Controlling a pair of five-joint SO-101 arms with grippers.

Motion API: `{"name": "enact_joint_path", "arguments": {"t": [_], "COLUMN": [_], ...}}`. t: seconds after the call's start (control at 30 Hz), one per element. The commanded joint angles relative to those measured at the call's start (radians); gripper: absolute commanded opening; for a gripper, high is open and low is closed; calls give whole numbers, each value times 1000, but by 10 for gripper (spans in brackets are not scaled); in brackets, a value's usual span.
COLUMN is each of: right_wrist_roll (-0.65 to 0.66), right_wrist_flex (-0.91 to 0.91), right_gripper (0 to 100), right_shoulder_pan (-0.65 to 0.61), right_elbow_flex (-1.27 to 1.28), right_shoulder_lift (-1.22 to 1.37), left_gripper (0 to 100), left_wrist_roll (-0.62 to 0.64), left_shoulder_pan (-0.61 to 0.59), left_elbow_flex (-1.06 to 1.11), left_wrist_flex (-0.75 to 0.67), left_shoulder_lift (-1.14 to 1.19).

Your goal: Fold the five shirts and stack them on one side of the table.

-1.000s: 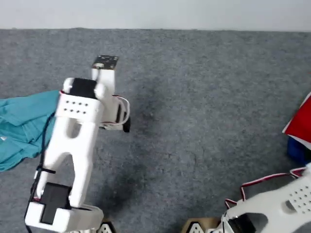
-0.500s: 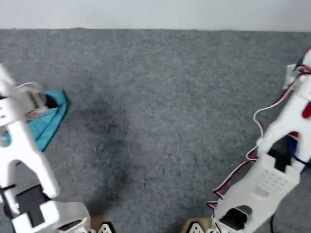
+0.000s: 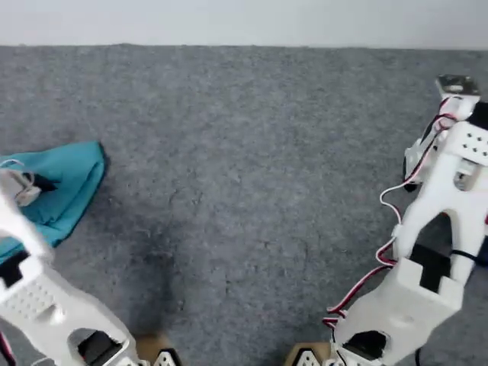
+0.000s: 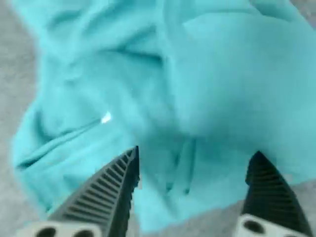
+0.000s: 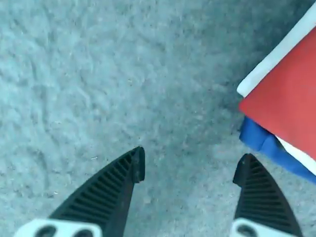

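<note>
A crumpled teal shirt (image 3: 65, 187) lies at the table's left edge. My left arm stands over it, and my left gripper (image 4: 195, 160) hangs open just above the teal shirt (image 4: 197, 84) with nothing between its fingers. At the right edge sits a stack of folded shirts: a red one (image 5: 291, 111) over white and blue layers (image 5: 269, 143). My right gripper (image 5: 190, 170) is open over bare carpet beside that stack. The right arm (image 3: 446, 198) rises along the right side in the high view and covers the stack there.
Grey carpet (image 3: 252, 168) covers the table, with a wide bare stretch between the two arms. A white wall (image 3: 244, 21) runs along the far edge. Both arm bases stand at the near edge.
The left arm swung from the table's middle-left out to the left edge over the teal shirt. The right arm rose from the bottom right corner and stretched along the right side.
</note>
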Motion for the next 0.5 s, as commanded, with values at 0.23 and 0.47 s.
{"name": "enact_joint_path", "arguments": {"t": [0.23, 0.47], "right_wrist_roll": [-8, -8], "right_wrist_flex": [41, 39], "right_gripper": [299, 299], "right_shoulder_pan": [-7, -7], "right_elbow_flex": [157, 210], "right_shoulder_lift": [-137, -151], "left_gripper": [148, 12], "left_wrist_roll": [6, 6], "left_shoulder_pan": [127, 264], "left_elbow_flex": [-341, -507], "left_wrist_flex": [-23, 273], "left_shoulder_lift": [235, 313]}}
